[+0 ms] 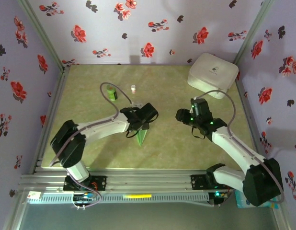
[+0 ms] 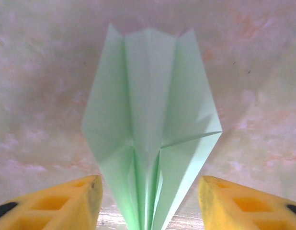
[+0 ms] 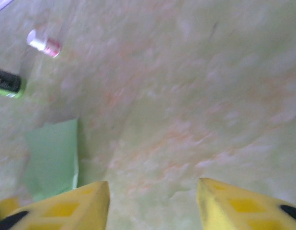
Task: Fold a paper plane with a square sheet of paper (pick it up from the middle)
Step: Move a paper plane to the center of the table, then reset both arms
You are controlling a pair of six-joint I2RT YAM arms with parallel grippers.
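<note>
Left pincer (image 2: 147,186) agape, mottled tabletop (image 1: 176,148); floral walls (image 1: 138,28)

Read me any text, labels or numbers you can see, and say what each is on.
No text is readable in these views.
On the white case: a small dark mark on the lid, too small to read.
On the dark green bottle: label blurred, unreadable.
On the small white bottle: a pinkish band, blurred, unreadable.
On the paper plane: plain, no print.

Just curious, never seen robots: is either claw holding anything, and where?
Nothing is held. The left gripper stands open astride the paper plane, not touching it; the right gripper is open over the table.
</note>
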